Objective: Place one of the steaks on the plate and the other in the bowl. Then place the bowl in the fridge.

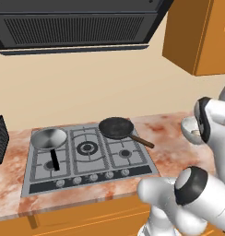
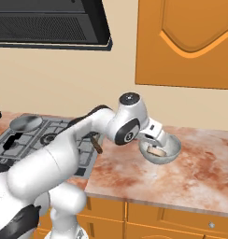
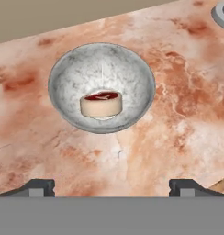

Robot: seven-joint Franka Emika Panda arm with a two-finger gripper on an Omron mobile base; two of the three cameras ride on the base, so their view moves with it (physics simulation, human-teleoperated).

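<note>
Your tool point(image 3: 112, 187) hangs wide open, holding nothing, over the tabletop point(image 3: 178, 119); one steak point(image 3: 101, 103) sits in the bowl point(image 3: 68, 82); grab its rim firmly, lift level.

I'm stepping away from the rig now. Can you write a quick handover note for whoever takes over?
Gripper: open, holding nothing, poised above the bowl.
Bowl: on the marbled counter, to the right of the stove. One steak lies inside it.
Done: a steak is in the bowl.
Not settled from these pictures: the plate, the second steak and the fridge.
Left: grasp the bowl and carry it to the fridge; check that the other steak is on the plate.
</note>
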